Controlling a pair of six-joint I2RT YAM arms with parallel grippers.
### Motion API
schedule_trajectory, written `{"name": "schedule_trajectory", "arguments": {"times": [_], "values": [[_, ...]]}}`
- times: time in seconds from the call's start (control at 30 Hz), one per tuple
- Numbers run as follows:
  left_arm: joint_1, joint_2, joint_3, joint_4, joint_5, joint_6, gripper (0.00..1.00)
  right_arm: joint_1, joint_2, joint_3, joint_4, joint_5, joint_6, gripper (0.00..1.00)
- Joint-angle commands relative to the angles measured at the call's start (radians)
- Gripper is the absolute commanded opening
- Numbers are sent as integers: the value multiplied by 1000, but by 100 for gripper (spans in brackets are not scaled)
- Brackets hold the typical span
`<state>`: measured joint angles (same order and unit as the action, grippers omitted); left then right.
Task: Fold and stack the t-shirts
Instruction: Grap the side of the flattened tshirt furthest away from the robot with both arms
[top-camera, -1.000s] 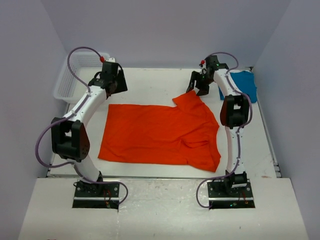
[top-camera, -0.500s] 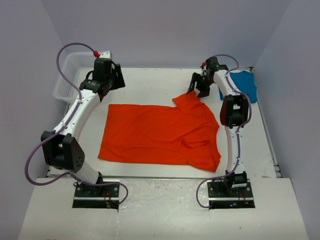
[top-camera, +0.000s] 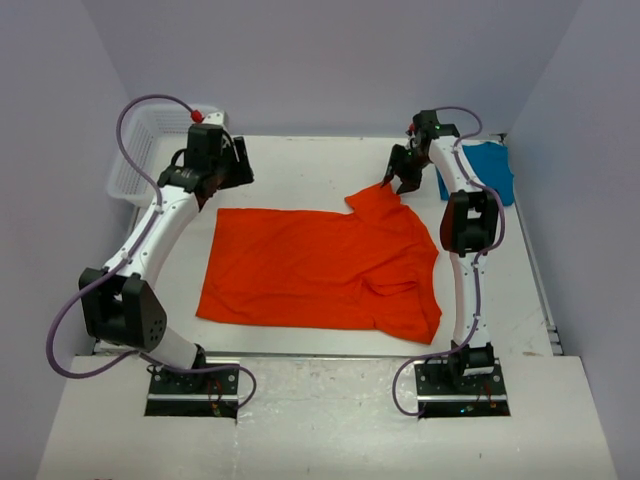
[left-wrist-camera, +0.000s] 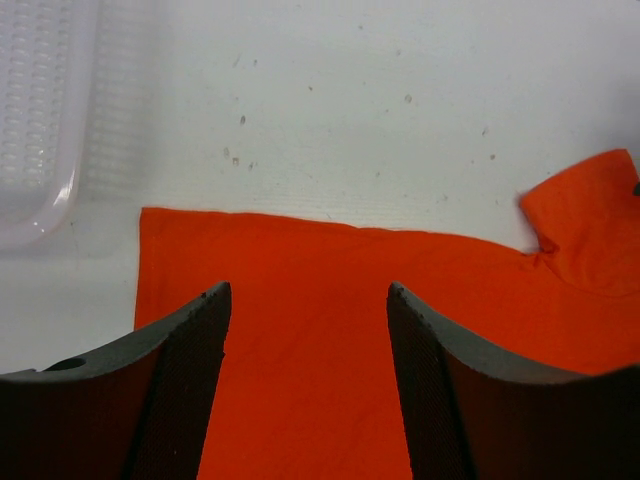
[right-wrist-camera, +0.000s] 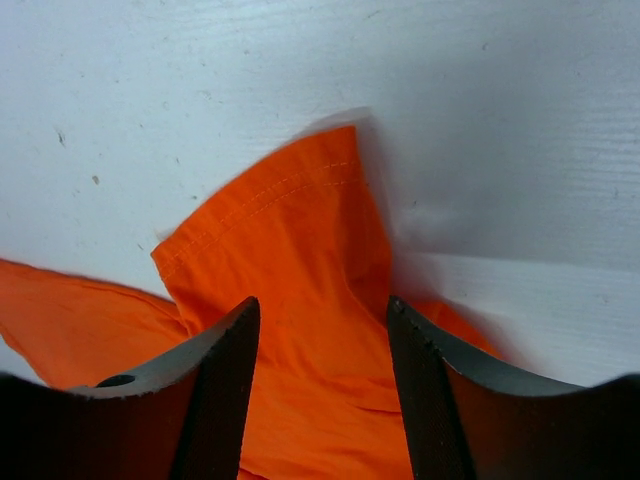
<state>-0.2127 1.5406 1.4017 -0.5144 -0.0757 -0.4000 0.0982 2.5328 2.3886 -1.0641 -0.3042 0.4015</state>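
Note:
The orange-red t-shirt (top-camera: 320, 270) lies spread flat in the middle of the white table (top-camera: 300, 165). Its far right sleeve (right-wrist-camera: 290, 220) is rumpled and stands up a little. My right gripper (top-camera: 397, 183) hangs over that sleeve, and in the right wrist view its jaws (right-wrist-camera: 322, 310) stand apart with the sleeve cloth between them, not pinched. My left gripper (top-camera: 225, 175) hovers over the shirt's far left corner (left-wrist-camera: 160, 230), open (left-wrist-camera: 308, 300), with only flat orange cloth below. The teal-blue t-shirt (top-camera: 492, 170) lies folded at the far right behind the right arm.
A white mesh basket (top-camera: 135, 165) stands at the far left corner, its rim (left-wrist-camera: 35, 120) close to the left gripper. Grey walls close in the table at the back and on both sides. Bare table shows between the two grippers.
The left arm's elbow has swung up and out to the left, its gripper staying near the shirt's far left corner. The right gripper's jaws have narrowed around the sleeve.

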Motion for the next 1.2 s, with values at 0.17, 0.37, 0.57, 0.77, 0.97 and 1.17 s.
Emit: {"name": "schedule_trajectory", "arguments": {"times": [0.17, 0.37, 0.57, 0.77, 0.97, 1.17], "values": [[-2, -103, -15, 48, 62, 7, 65, 15, -9, 34, -63, 83, 34, 52], [-4, -91, -136, 117, 51, 12, 64, 86, -314, -354, 344, 295, -6, 84], [-14, -42, -225, 158, 27, 1, 63, 113, -431, -299, 351, 333, -38, 94], [-53, -85, -325, 185, -30, 7, 52, 173, -679, -521, 366, 344, -46, 92], [-70, -102, -379, 172, -30, 0, 0, 244, -920, -945, 443, 185, 13, 0], [-111, -67, -313, 177, 91, -7, 0, 400, -1072, -1189, 398, 224, 54, 0]]}}
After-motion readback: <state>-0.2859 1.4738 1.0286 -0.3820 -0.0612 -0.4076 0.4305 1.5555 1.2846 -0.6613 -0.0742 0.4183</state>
